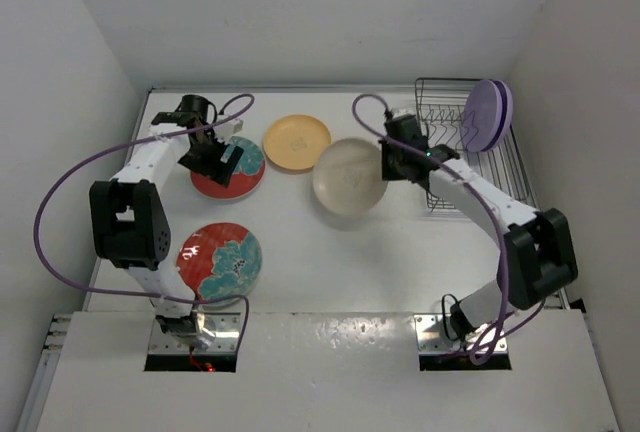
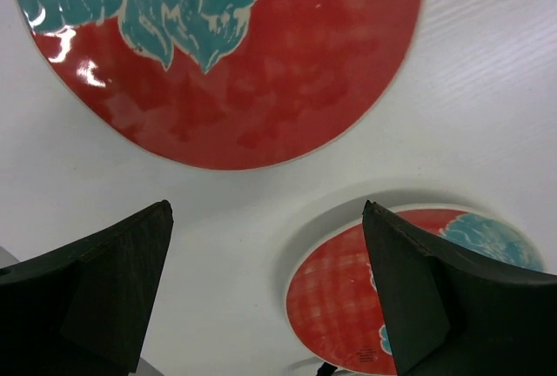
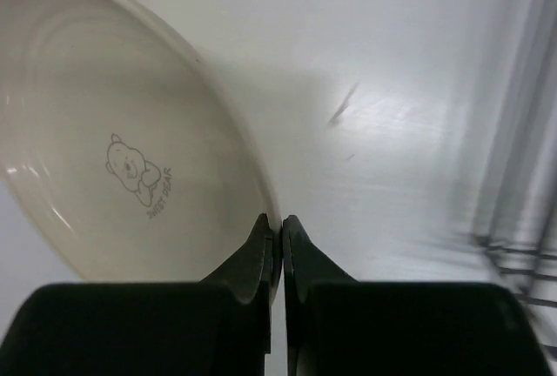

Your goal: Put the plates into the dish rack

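Right wrist view: the right end effector (image 3: 277,224) pinches the cream plate (image 3: 113,132) by its rim, with the plate extending to its left. The dish rack (image 3: 520,132) stands close on its right, so this arm is nearer. The left end effector (image 2: 265,211) hangs open over a red floral plate (image 2: 261,71).

Rack (image 1: 437,102) far end: lilac plates (image 1: 488,115).

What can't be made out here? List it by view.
- Top external: the far red floral plate is partly under the left gripper.
- Left wrist: that plate is cut by the top edge.
- Right wrist: dish rack blurred, cut by the right edge; cream plate cut by the left.
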`<state>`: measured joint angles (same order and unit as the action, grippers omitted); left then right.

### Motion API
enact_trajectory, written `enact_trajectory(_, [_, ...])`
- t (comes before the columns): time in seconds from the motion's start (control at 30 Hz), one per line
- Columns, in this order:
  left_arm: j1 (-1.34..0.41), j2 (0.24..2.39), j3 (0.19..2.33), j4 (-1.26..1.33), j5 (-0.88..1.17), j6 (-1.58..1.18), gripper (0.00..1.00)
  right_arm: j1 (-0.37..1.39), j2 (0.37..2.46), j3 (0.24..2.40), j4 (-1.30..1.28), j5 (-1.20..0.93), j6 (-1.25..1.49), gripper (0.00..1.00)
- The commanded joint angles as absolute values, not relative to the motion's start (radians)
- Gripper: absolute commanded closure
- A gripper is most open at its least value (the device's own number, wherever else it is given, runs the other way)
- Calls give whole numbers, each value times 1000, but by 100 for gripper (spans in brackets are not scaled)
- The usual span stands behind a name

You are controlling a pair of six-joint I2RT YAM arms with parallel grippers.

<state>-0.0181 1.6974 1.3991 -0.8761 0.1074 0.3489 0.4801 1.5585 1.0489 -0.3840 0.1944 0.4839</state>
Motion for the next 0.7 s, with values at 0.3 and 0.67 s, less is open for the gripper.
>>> enact_trajectory(0.3, [126,1740,1454,-836,-98,290,3,120,1587,1603,-404,702,-57,100])
enact_trajectory(0.67, [370,1801,1463,-836,1,299,3,43,1793,1597,24,1000,-524,100])
